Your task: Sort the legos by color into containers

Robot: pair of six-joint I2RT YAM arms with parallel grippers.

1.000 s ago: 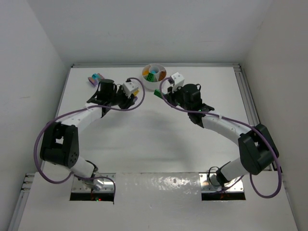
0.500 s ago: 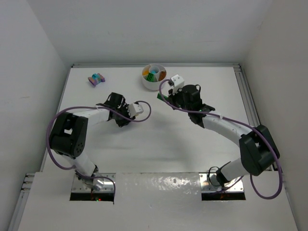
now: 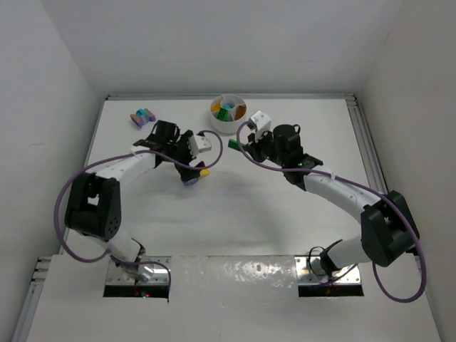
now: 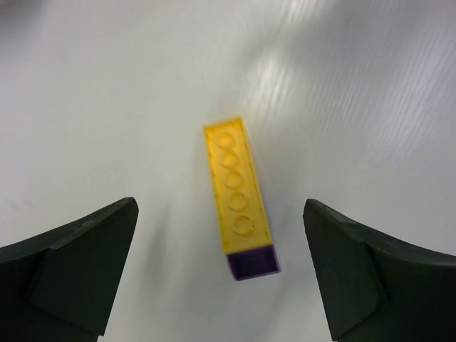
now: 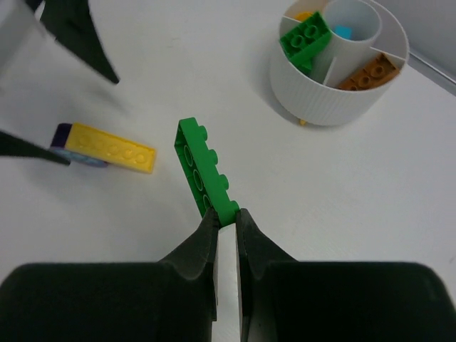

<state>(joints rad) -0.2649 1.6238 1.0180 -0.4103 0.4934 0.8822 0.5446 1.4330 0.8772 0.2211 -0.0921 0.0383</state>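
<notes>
Well, one green lego (image 5: 203, 171) in right hand (image 5: 226, 217) (one dish (image 5: 335, 100) nearby).

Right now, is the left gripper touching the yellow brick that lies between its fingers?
Apart. The left wrist view shows the left gripper open, with white table visible between the yellow brick and both fingers.

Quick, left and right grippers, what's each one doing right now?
Left gripper: open, gripping nothing; yellow brick lies loose between its fingers.
Right gripper: shut on a green brick.
</notes>
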